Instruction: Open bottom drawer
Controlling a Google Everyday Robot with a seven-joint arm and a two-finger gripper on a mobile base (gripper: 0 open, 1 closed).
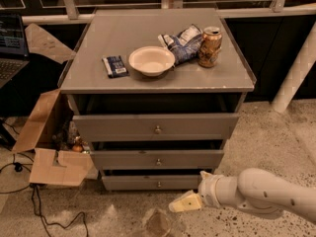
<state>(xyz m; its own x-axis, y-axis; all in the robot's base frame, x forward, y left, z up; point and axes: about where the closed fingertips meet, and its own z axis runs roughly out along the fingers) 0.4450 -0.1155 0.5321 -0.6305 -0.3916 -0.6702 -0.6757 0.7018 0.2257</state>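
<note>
Sitting lowest in the grey desk [123, 33], the bottom drawer [133, 182] shows its narrow front and small knob [159, 184] just above the floor, under two wider drawer fronts. The pincer [185, 202] hangs low near its right end, close to the floor; it is open. A bowl [151, 59], can [210, 47] and snack bag [182, 42] rest on top.

I log on the cabinet top [94, 80]: white bowl [151, 59], dark packet [114, 65], crumpled bag [181, 42], drink can [210, 47]. Floor, left: open cardboard box [49, 157], cables [37, 204]. Clear object [158, 223] on the floor, just left of the low-hanging gripper [180, 205].
</note>
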